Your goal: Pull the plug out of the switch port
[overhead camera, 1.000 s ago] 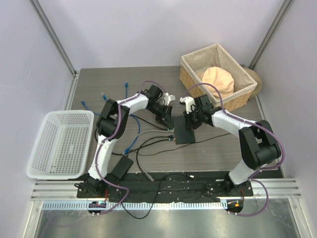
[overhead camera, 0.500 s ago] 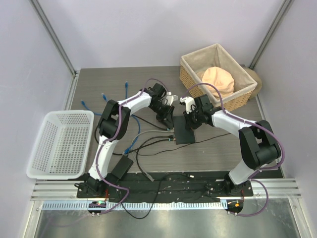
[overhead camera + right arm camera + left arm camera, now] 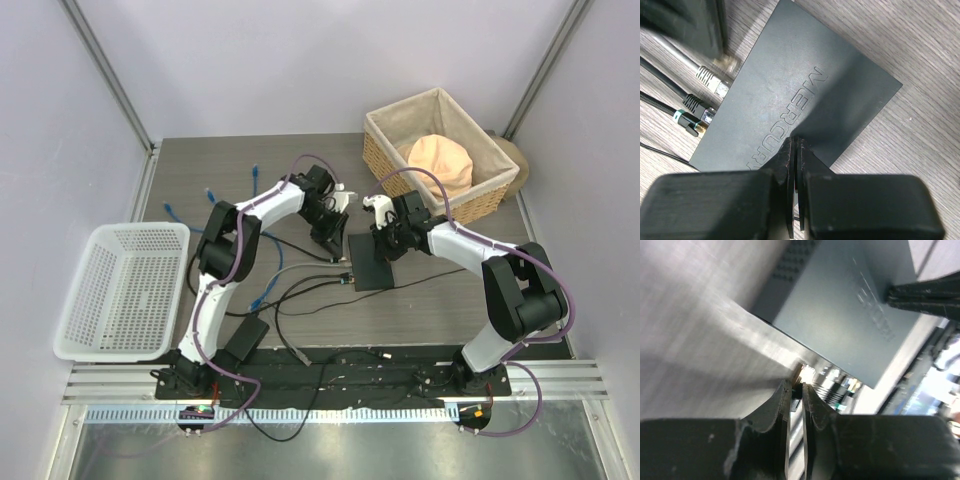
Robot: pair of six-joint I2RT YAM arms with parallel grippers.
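The switch (image 3: 370, 268) is a flat dark-grey box in the middle of the table, also seen in the right wrist view (image 3: 790, 85) and the left wrist view (image 3: 840, 315). My left gripper (image 3: 335, 245) is at its left edge, shut on a clear plug (image 3: 727, 61) whose tip sits just off that edge; in the left wrist view (image 3: 796, 384) the jaws pinch it. A white-booted plug (image 3: 712, 85) and a black plug with a teal ring (image 3: 692, 120) sit in the sockets. My right gripper (image 3: 382, 248) is shut, its tips (image 3: 795, 140) pressed on the switch top.
A wicker basket (image 3: 505, 168) holding a peach cloth (image 3: 440, 160) stands at the back right. A white plastic basket (image 3: 120, 300) is at the left. A black adapter brick (image 3: 245, 338) and loose blue and black cables (image 3: 262, 185) lie near the left arm.
My left gripper has shifted slightly left, away from the switch edge. The right arm and the switch have not moved.
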